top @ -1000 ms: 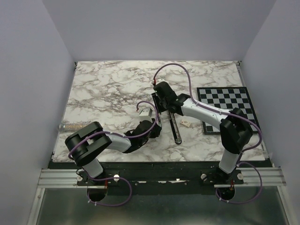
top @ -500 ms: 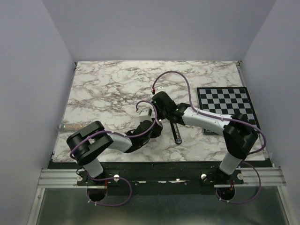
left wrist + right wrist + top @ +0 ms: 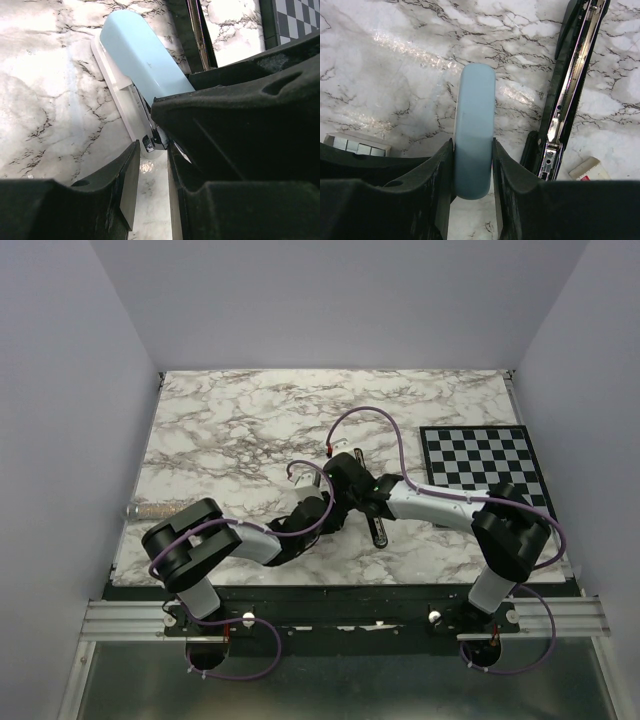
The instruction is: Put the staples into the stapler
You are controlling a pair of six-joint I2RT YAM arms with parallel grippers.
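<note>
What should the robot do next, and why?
Probably the right tool should let go of the light-blue case and reach for the staples. The left tool is open just short of that case, and the black stapler already lies open, channel up.

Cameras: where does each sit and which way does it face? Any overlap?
Top external: above and behind the bases, facing down and forward over the table. The left arm and right arm show whole, meeting by the stapler.
Left wrist: on the left arm, facing down along the left gripper at the blue casing. Both fingers show.
Right wrist: on the right arm, facing down. The right gripper clamps the blue casing.
Shared: both wrist views show the blue casing and the stapler.
</note>
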